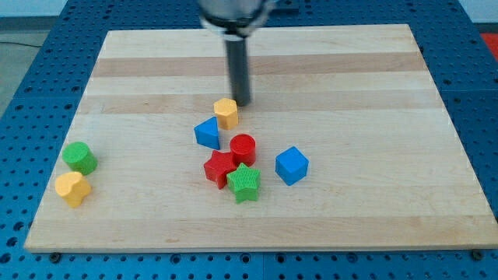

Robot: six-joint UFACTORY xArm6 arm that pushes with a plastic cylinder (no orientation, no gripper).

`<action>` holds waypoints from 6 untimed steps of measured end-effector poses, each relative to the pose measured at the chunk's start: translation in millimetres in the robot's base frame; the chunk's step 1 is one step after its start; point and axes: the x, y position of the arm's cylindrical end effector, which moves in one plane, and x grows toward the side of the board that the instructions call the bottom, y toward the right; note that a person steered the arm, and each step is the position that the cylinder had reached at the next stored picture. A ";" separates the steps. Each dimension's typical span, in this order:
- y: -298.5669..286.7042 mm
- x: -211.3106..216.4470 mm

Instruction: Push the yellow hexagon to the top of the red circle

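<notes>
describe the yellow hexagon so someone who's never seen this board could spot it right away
Start at the wooden board and find the cluster of blocks near its middle. The yellow hexagon sits at the cluster's top, just above the blue triangle and red circle, with my tip beside its upper right. It is the only yellow block there; the other yellow block lies far left.

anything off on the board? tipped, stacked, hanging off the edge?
Nothing stands out. All blocks sit flat on the wooden board. My tip is just upper right of the yellow hexagon, which sits above the red circle.
</notes>
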 end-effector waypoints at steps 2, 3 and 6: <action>-96.4 -0.6; -101.5 5.6; -227.3 19.4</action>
